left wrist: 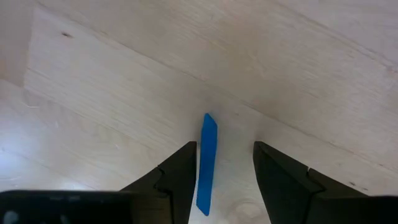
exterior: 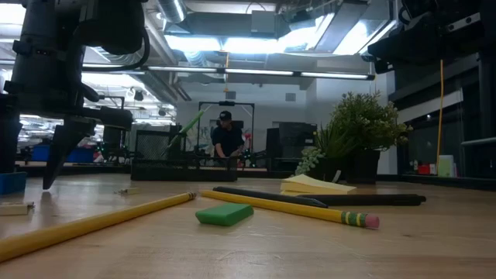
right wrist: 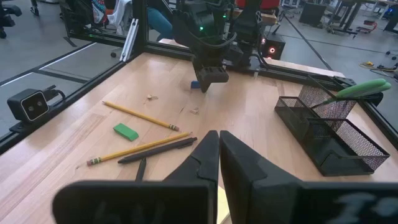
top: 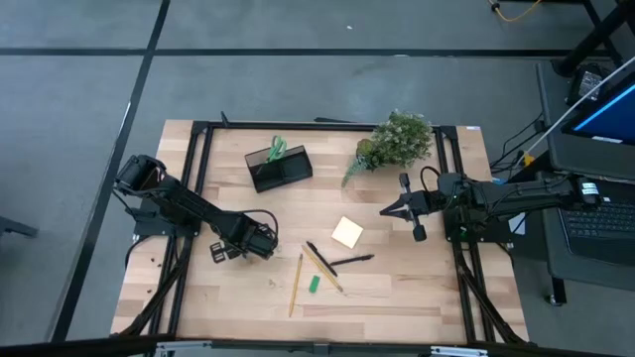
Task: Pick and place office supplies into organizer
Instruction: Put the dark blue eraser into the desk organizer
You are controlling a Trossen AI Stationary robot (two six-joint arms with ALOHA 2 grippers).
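A pale wooden table (top: 397,297) fills the middle of the workshop. Low over it, the left gripper (left wrist: 224,163) hangs with its jaws partly open, and the small blue block (left wrist: 207,163) lies on the wood between them, closer to one finger and not gripped. Off to the side lie a green block (top: 314,284), pencils (top: 296,284) and pens (top: 350,261). Further back stands the organizer (top: 279,169) with scissors (top: 276,149) inside. The right gripper (right wrist: 219,140) waits pinched together near the plant (top: 397,140).

left end effector (left wrist: 224,171) low, fingers apart; right end effector (right wrist: 217,146) closed, raised
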